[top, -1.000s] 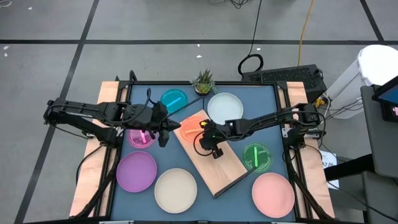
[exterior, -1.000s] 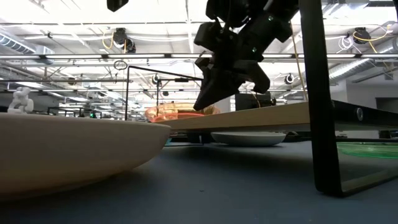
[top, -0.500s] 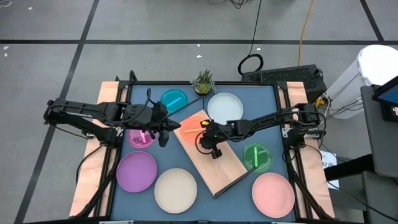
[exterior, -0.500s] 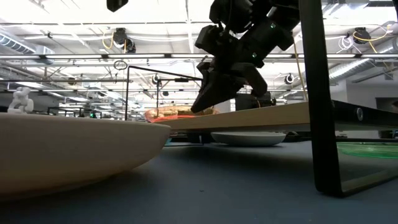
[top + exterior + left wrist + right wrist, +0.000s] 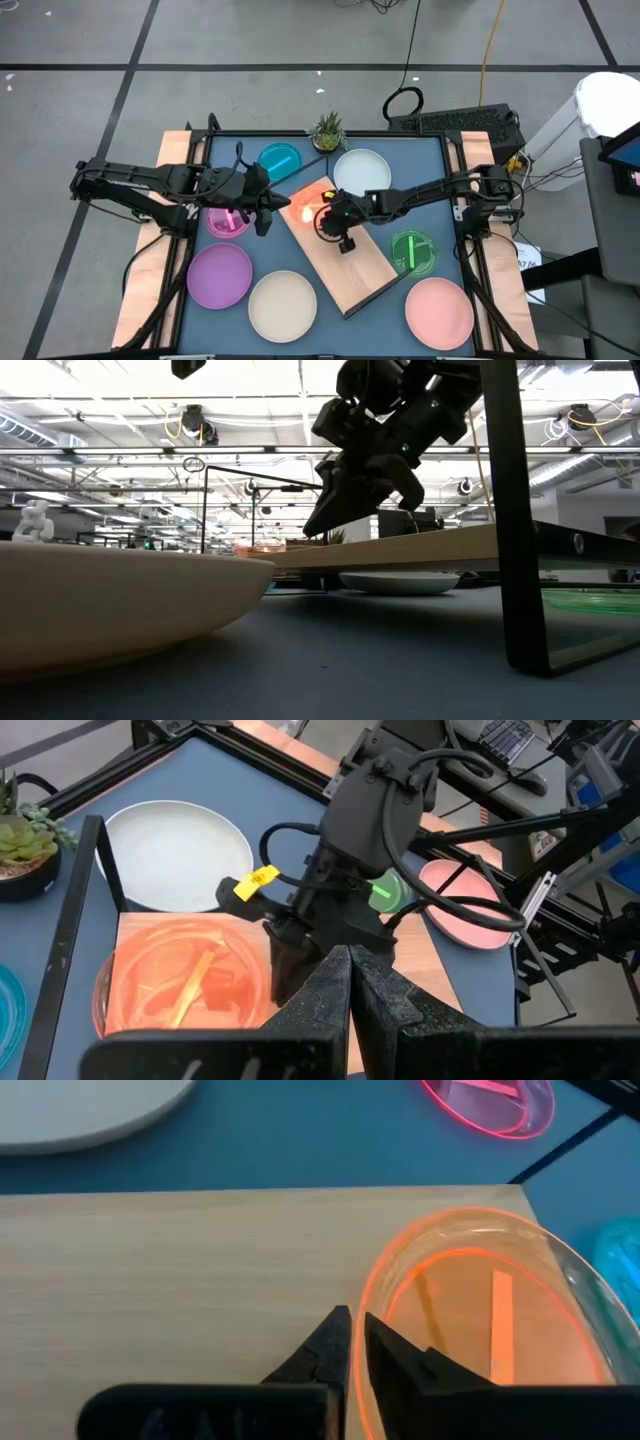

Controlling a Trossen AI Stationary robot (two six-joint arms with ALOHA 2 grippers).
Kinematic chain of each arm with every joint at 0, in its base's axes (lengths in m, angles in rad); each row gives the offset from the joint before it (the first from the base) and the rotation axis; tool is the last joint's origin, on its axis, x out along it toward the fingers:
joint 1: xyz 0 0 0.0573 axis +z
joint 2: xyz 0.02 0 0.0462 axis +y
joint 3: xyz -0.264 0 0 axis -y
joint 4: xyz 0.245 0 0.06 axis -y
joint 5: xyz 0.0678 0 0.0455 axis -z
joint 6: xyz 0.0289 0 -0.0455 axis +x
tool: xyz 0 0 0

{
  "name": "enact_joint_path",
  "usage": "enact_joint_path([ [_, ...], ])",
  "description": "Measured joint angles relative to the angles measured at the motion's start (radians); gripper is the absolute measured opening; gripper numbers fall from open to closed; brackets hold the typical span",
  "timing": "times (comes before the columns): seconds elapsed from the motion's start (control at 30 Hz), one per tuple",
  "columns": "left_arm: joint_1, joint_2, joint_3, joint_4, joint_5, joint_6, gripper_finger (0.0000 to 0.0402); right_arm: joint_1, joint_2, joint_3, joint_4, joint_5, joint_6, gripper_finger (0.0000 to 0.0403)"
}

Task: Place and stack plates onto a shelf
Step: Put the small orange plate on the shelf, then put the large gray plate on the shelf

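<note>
The orange plate (image 5: 304, 210) is seen lying on the wooden shelf (image 5: 355, 262), its rim straddled by the slightly parted right gripper (image 5: 352, 1330), while the left gripper (image 5: 349, 982) is held closed and empty nearby.

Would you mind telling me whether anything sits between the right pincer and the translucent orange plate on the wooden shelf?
Nothing visible: the right pincer is right at the translucent orange plate rim, on the light wooden shelf.

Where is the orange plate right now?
High view: the orange plate lies on the shelf, at its far end beside the right gripper, near the white plate.
</note>
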Motion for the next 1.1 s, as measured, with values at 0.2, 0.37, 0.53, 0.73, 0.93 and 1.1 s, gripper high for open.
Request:
enact_joint_path([
  [0.2,0.000,0.000,0.000,-0.001,-0.006,0.000,0.0012,-0.001,0.000,0.000,0.000,0.005,0.002,0.0044],
  [0.37,0.000,0.000,0.000,-0.002,-0.007,0.000,0.0012,0.002,-0.007,0.000,-0.008,0.005,0.054,0.0051],
  [0.53,0.000,0.000,0.000,-0.007,-0.007,-0.002,0.0012,0.016,-0.060,0.000,-0.022,0.006,0.144,0.0052],
  [0.73,0.000,0.000,0.000,-0.066,-0.007,-0.033,0.0012,0.015,-0.171,0.000,-0.119,0.010,0.251,0.0052],
  [0.93,-0.034,0.000,-0.028,-0.117,0.010,-0.186,0.0012,0.016,-0.306,0.000,-0.264,0.009,0.428,0.0052],
  [1.1,-0.129,0.011,-0.035,-0.100,0.038,-0.235,0.0012,0.015,-0.401,0.000,-0.366,0.009,0.619,0.0051],
])
